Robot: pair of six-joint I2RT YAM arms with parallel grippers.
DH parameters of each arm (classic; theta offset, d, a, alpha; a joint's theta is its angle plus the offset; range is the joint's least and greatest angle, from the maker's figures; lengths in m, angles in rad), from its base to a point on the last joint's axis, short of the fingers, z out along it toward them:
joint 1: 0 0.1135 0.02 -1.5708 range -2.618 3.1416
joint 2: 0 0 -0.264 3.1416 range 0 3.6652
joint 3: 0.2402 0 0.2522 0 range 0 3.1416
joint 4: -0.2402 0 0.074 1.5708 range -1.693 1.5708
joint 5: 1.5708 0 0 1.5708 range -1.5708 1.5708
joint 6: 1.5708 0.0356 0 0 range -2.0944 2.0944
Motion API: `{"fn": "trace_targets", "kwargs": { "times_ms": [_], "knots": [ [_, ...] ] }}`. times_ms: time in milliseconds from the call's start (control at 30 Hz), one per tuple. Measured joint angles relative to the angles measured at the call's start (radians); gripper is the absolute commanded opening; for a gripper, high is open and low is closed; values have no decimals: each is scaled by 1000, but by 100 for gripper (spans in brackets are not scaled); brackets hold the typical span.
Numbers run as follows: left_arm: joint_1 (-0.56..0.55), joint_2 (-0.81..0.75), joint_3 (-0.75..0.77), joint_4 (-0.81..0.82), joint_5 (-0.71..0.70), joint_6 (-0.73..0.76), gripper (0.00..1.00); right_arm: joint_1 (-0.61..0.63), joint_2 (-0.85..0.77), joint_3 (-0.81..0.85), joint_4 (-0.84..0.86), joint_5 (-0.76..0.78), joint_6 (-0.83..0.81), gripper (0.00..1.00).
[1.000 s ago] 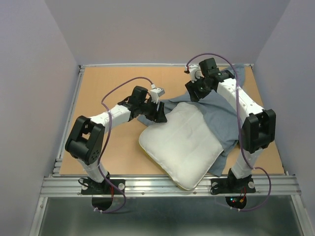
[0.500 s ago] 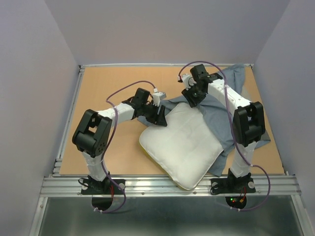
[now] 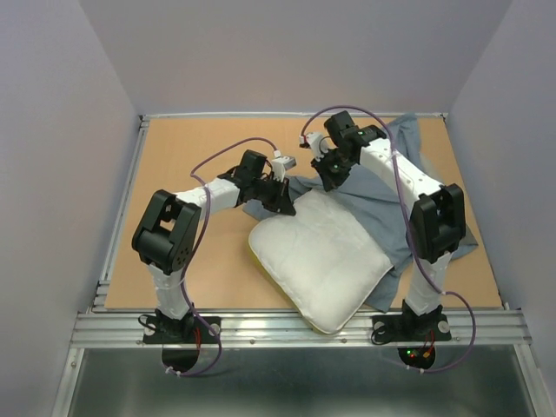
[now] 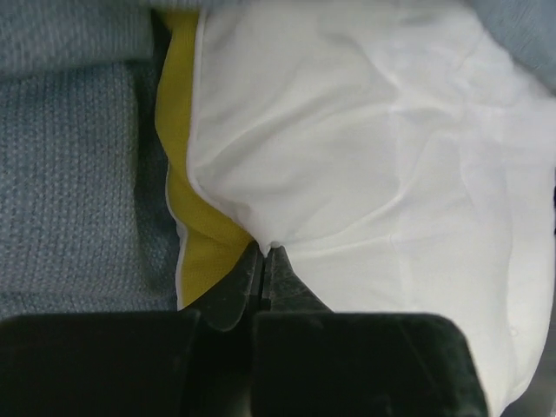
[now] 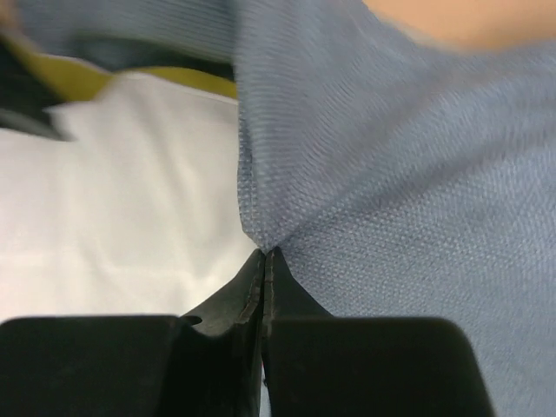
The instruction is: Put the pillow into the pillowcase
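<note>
While the pillow (image 3: pixel 317 256) lies partly on the pillowcase (image 3: pixel 391 187), its edge is pinched by the left gripper (image 4: pixel 263 252), the hem by the right gripper (image 5: pixel 263 254) — either thin pinch may be lost when pulled.

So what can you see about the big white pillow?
The pillow is big, white, puffy and soft-looking, with faint stitched lines and a yellow band along one edge. It lies flat and slanted on the wooden table, its far end resting on the grey-blue pillowcase. The left claw is shut, pinching its corner by the yellow edge.
</note>
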Motion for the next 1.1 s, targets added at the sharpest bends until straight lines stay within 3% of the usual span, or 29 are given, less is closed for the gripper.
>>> {"fn": "trace_targets", "kwargs": {
  "times_ms": [200,300,367,400,433,467,500,567,667,700,733,767,900,1000,1067,1100],
  "knots": [
    [0,-29,-5,152,25,-121,0,91,-37,134,-127,-248,30,1],
    [1,-63,-30,251,26,-203,1,100,-87,134,-147,-277,42,1],
    [1,-91,-79,327,22,-259,17,91,-121,101,-132,-270,49,1],
    [1,-102,-112,368,16,-289,31,85,-134,74,-128,-260,56,6],
    [1,-108,-136,385,13,-308,38,78,-141,53,-128,-254,61,13],
    [1,-114,-164,406,10,-325,44,71,-140,29,-123,-243,68,27],
    [2,-120,-188,414,8,-338,51,64,-138,2,-114,-228,82,55],
    [6,-127,-214,407,11,-339,53,57,-131,-32,-117,-210,96,75],
    [32,-142,-199,307,19,-270,58,55,-132,-58,-116,-159,102,78],
    [49,-148,-181,261,24,-227,71,55,-134,-58,-109,-145,103,78],
    [65,-150,-162,229,25,-196,77,55,-140,-58,-105,-135,100,78],
    [92,-150,-130,187,27,-154,77,55,-147,-58,-102,-132,97,78],
    [215,-139,-8,80,26,-22,77,77,-187,-56,-86,-124,51,100],
    [254,-95,71,35,25,44,77,130,-190,-55,-80,-126,-23,100],
    [254,-47,108,15,19,76,99,169,-159,-42,-80,-128,-67,100],
    [250,-26,121,3,16,85,99,183,-137,-31,-76,-129,-87,100]
  ]
}}
